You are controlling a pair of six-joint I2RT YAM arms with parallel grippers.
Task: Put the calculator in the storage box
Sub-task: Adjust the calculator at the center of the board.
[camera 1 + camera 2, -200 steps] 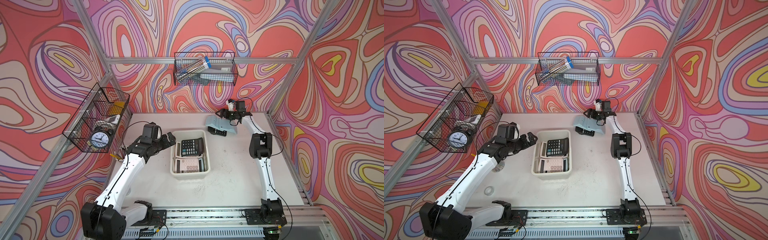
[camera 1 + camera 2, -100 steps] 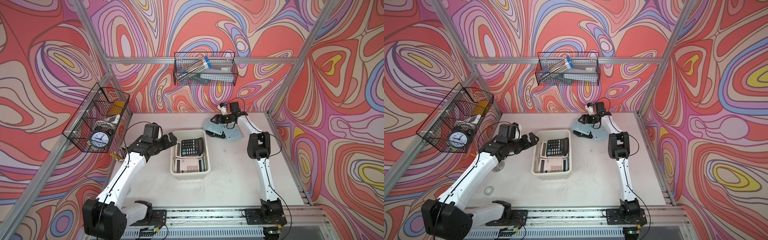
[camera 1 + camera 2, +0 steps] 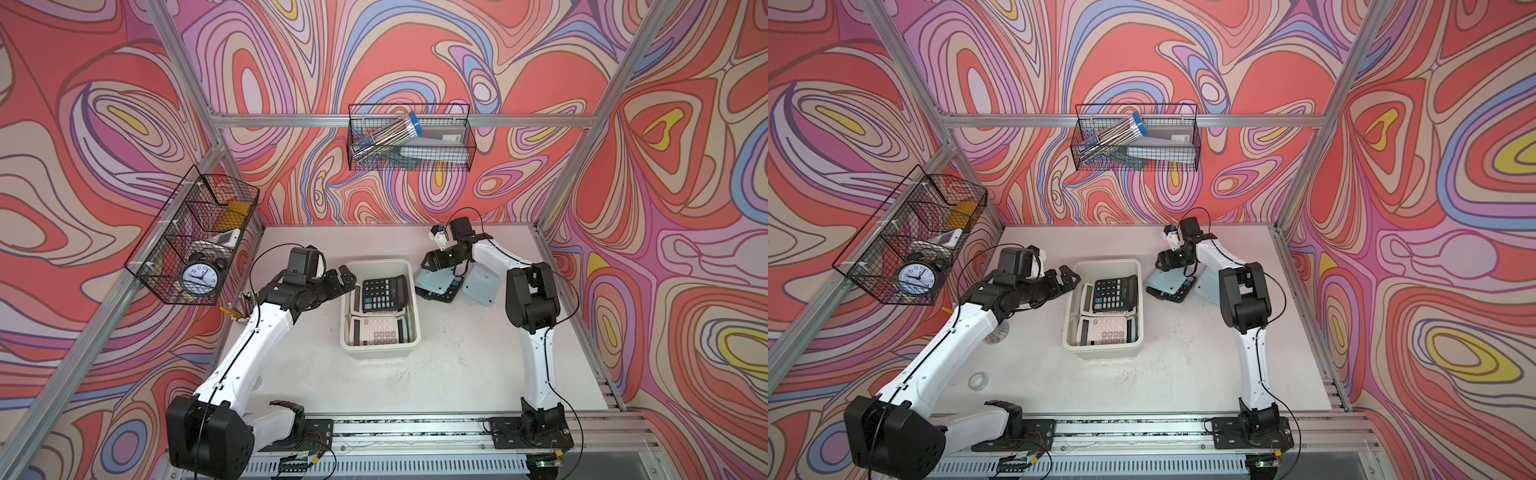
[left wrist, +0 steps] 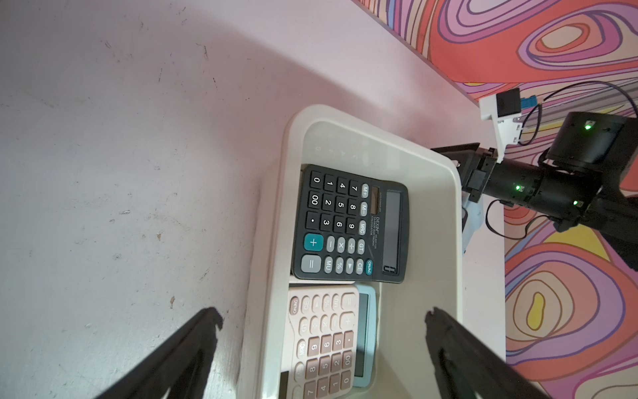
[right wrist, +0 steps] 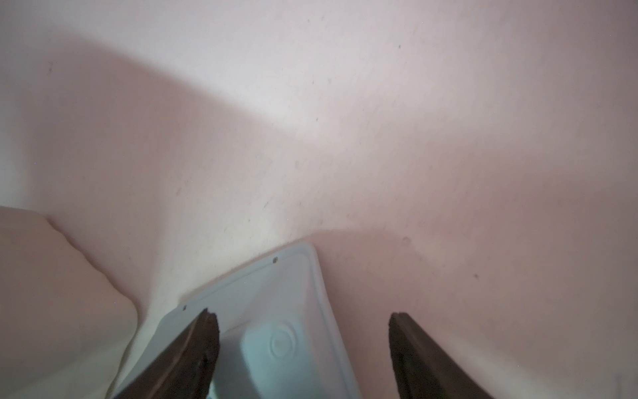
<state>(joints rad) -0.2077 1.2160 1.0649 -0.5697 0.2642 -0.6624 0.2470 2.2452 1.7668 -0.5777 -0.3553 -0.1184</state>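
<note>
The cream-white storage box (image 3: 380, 351) (image 3: 1102, 352) (image 4: 272, 262) stands mid-table and holds a black calculator (image 3: 384, 293) (image 4: 348, 221) and a pink calculator (image 3: 378, 330) (image 4: 324, 342). Right of the box, a light blue calculator (image 3: 433, 283) (image 3: 1166, 283) (image 5: 276, 311) lies face down on the table. My right gripper (image 3: 432, 262) (image 5: 303, 321) hangs open just above its far end, one finger over its back and the other over bare table. My left gripper (image 3: 343, 279) (image 4: 322, 314) is open and empty, straddling the box's left rim.
A black thing (image 3: 442, 297) peeks out under the blue calculator, and a second light blue slab (image 3: 480, 286) leans beside it. Wire baskets hang on the left wall (image 3: 198, 249) and back wall (image 3: 409, 143). Pencils (image 3: 243, 307) and a tape roll (image 3: 978, 380) lie at the left.
My right gripper has swung from the back of the table toward the box and come down over the light blue calculator, which now lies nearer the front. The left arm has barely moved.
</note>
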